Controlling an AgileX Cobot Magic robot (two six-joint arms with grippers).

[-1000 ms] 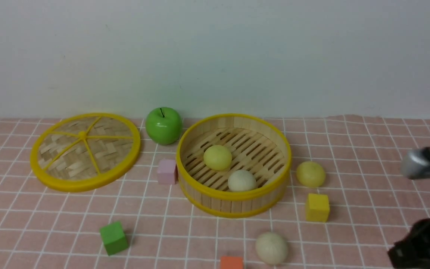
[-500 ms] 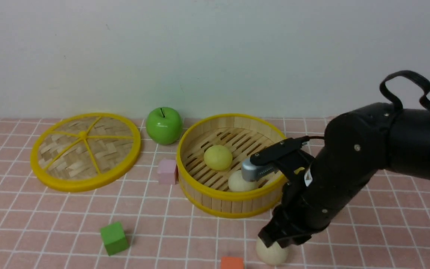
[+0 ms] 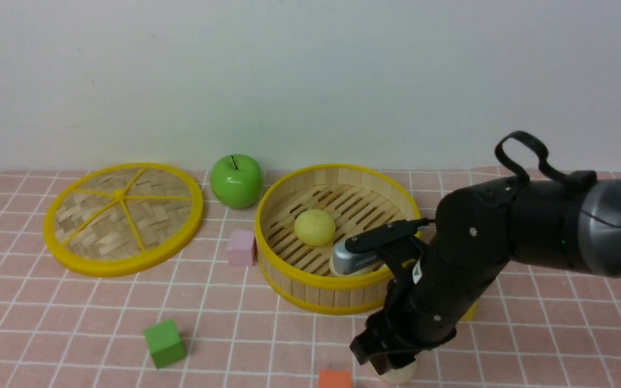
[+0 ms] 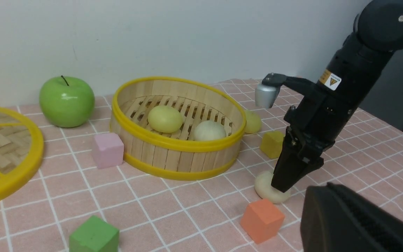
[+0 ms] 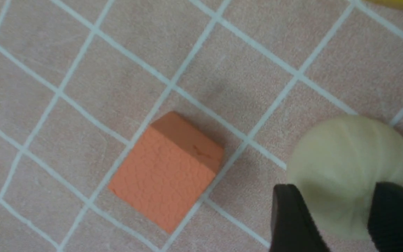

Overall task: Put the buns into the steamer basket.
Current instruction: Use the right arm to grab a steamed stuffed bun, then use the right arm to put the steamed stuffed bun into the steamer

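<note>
Right gripper [image 5: 336,190] spread wide astride loose bun [image 5: 352,157] on cloth [image 5: 82,52], orange cube [image 5: 166,168] nearby, left gripper [image 4: 341,217] closed, basket [image 4: 173,142] held yellow bun [image 4: 165,119] and white bun [image 4: 208,130], fourth bun [image 4: 252,121] just outside its wall.

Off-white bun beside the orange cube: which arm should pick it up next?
Right. The right gripper hangs directly over the off-white bun, jaws apart, a finger on either side, next to the orange cube. The front view shows no other arm near it.
</note>
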